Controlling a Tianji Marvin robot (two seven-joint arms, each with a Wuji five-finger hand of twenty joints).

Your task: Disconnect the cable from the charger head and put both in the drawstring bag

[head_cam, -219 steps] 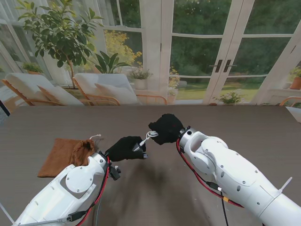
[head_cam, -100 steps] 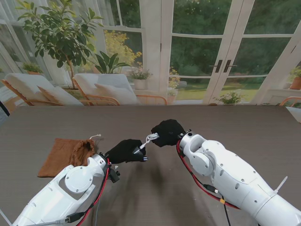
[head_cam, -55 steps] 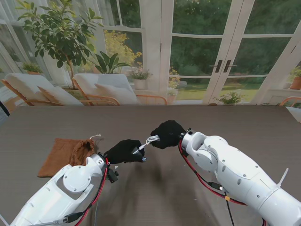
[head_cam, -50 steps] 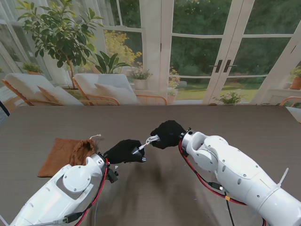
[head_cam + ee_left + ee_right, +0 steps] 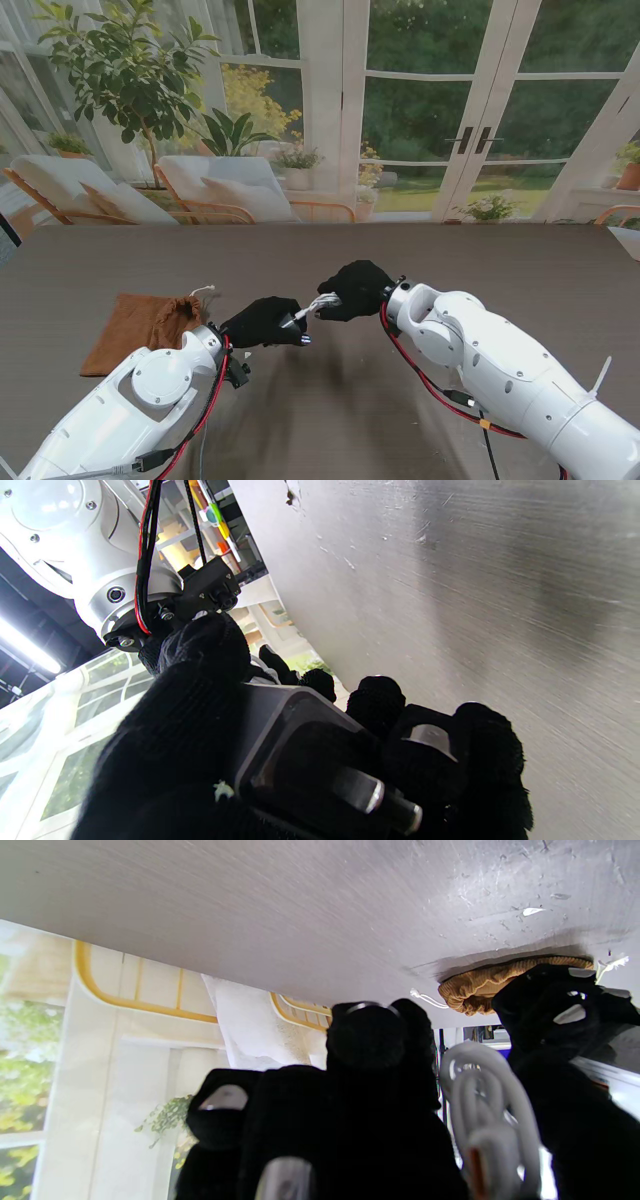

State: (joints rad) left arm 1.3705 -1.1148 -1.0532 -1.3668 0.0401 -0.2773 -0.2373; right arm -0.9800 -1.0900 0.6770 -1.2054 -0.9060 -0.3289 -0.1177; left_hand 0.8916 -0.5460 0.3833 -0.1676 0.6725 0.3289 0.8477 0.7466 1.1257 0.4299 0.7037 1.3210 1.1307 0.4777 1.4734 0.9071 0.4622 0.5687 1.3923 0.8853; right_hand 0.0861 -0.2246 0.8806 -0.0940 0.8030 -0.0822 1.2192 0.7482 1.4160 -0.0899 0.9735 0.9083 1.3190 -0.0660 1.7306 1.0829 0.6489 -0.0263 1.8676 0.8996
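Bag: brown drawstring bag [image 5: 140,327] is lying flat on the table [image 5: 330,420] at far left, mouth bunched up and facing toward the hands, white drawstring [image 5: 203,291] trailing off its far corner; also showing past the fingers in the right wrist view [image 5: 500,981].
Left arm: white left arm [image 5: 130,410] is rising from the bottom-left corner, reaching toward table centre.
Left hand: black-gloved left hand [image 5: 264,321] is hovering over the table just right of the bag, fingers wrapping tight around the charger head.
Charger head: grey charger head [image 5: 300,740] is sitting in the left hand's grip, metal prongs [image 5: 372,792] sticking out toward the wrist camera; only a sliver showing in the stand view [image 5: 292,321].
Cable: white cable [image 5: 316,302] is bridging the short gap between the two hands; cannot tell if the plug is seated or out; bundled loops are showing in the right wrist view [image 5: 487,1110].
Right hand: black-gloved right hand [image 5: 352,290] is sitting just right of and slightly farther from me than the left, fingers pinching closed on the coiled cable.
Right arm: white right arm [image 5: 500,375] is coming in from the bottom-right corner.
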